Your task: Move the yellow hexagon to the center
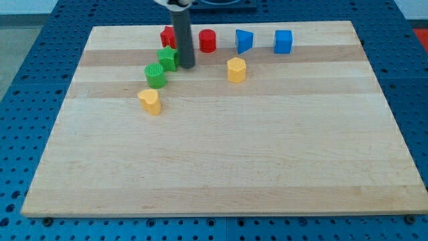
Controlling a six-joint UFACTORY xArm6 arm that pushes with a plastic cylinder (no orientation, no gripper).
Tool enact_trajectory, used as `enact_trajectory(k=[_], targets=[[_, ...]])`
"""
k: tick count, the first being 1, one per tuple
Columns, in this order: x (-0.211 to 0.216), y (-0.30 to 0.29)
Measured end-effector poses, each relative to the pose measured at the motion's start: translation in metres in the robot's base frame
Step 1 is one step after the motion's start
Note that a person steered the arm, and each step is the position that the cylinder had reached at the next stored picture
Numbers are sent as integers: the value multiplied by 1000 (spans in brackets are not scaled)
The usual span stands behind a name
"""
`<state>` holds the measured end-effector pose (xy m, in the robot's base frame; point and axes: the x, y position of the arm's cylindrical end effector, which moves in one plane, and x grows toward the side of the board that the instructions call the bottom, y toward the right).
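The near half of the surface [221, 174] lies bare. Toward the far edge, the yellow hexagon [236, 69] sits just right of middle. My tip [186, 66] rests to its left, apart from it, just beside a green block [167, 59]. No fingers here, only the rod. I judge the approach underway; next I must get behind the hexagon and push nearward.

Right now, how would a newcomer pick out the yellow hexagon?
Start at the row of red and blue blocks along the board's top edge. Just below the blue triangle sits the yellow hexagon, alone. The other yellow block is heart-shaped, beside the green ones.
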<state>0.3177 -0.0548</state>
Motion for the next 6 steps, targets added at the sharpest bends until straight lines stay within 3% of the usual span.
enact_trajectory(k=[1,2,3,4,5,6], targets=[[-4,77],[-14,110],[12,109],[40,50],[72,61],[95,6]])
